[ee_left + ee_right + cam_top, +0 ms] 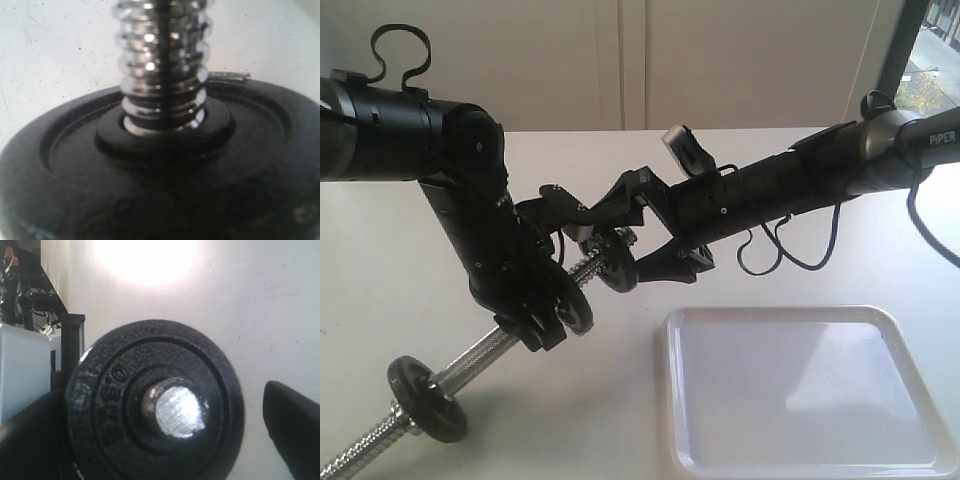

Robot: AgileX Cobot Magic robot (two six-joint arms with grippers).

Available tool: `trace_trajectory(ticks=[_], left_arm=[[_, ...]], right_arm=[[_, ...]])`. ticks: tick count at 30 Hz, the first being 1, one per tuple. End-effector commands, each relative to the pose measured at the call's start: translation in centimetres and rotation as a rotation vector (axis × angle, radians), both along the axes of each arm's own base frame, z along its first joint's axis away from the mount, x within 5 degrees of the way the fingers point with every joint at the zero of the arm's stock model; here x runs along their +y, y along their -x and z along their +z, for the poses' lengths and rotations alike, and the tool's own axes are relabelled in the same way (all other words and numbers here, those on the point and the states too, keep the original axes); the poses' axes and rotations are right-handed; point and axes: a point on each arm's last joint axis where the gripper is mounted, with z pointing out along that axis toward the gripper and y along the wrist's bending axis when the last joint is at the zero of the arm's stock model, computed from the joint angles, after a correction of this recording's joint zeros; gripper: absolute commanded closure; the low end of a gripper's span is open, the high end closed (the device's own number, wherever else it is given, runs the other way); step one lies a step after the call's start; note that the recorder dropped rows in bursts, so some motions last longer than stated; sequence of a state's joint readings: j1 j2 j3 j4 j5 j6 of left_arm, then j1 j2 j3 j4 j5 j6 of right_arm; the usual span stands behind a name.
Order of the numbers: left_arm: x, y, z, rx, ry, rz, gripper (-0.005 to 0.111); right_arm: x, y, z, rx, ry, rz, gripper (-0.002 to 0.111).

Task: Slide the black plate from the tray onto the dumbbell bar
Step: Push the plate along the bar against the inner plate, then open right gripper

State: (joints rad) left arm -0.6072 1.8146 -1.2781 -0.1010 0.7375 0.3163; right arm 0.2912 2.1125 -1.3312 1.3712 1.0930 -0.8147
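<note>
Evidently the black plate sits on the raised end of the dumbbell bar, off the tray. Right jaws stand spread beside it; left jaws clamp the bar. Likely heavy, rigid, rough iron: grip by the rim.

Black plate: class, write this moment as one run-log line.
black plate: on dumbbell bar end | left gripper: gripping bar | right gripper: open around plate | tray: no plate in it
</note>
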Motion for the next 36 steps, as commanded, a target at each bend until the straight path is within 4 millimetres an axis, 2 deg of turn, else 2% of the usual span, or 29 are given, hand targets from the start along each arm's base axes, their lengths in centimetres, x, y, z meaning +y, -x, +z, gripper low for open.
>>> trace_trajectory(ticks=[1,11,18,27,36], left_arm=[[-0.8,0.3,2.2,-0.043,0.082,0.015,0.107],[-0.8,0.3,2.2,-0.041,0.081,0.014,0.107],[-0.7,0.3,2.2,-0.040,0.080,0.014,0.107],[-0.7,0.3,2.2,-0.040,0.080,0.014,0.107],[-0.7,0.3,2.2,-0.040,0.080,0.014,0.107]], right_arm=[[1.7,1.5,1.6,0.012,-0.108,0.119,0.008],[1.5,1.4,1.6,0.012,-0.108,0.113,0.008],[-0.6,0.3,1.7,0.009,-0.112,0.053,0.008],[-0.9,0.1,1.8,0.012,-0.117,0.037,0.008],[-2.9,-0.8,1.7,0.008,-0.113,-0.010,0.008]])
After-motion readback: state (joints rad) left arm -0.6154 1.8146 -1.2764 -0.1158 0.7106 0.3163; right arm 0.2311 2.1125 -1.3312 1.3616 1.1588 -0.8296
